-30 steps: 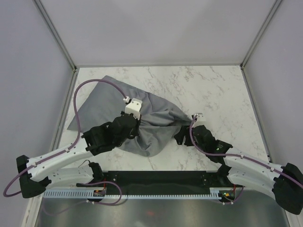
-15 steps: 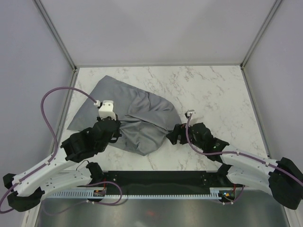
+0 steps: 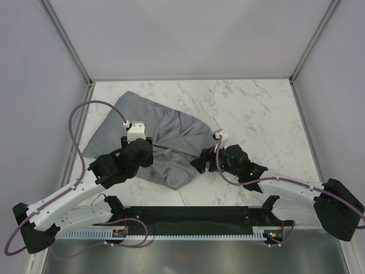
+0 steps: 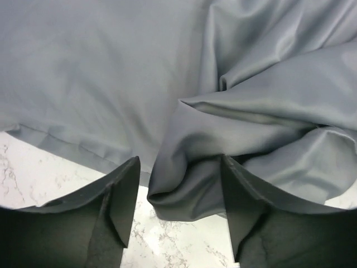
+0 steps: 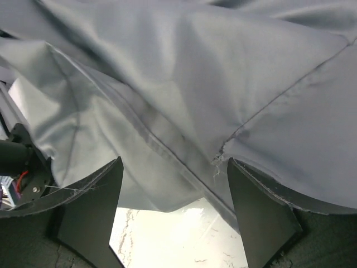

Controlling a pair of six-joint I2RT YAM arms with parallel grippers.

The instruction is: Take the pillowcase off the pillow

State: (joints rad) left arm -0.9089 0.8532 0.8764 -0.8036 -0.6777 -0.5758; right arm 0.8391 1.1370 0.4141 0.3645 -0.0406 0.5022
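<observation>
Both arms are working the near edge of the grey pillowcase [image 3: 171, 134], which lies crumpled on the marble table [image 3: 256, 108].

The left gripper [image 4: 181, 167] has its jaws apart, with a fat fold [image 4: 187, 187] of grey cloth sitting loosely in the gap. It nearly fills the space but doesn't look pinched. The flat hem of the case runs off past the left jaw, so my guess is it's parked here to get a bite on the bunched-up slack rather than the flat part.

The right gripper [image 5: 174, 167] is spread wide too and isn't holding anything. A stitched seam [image 5: 162, 146] runs diagonally across the gap, with a frayed corner [image 5: 220, 159] just inside the right jaw. That seems a sensible spot to grab, since a seam won't slip like plain cloth.

I can't actually see the pillow anywhere. The case lies in limp folds between the two grippers and lies flat beyond the left jaws, so I reckon the case is empty.
</observation>
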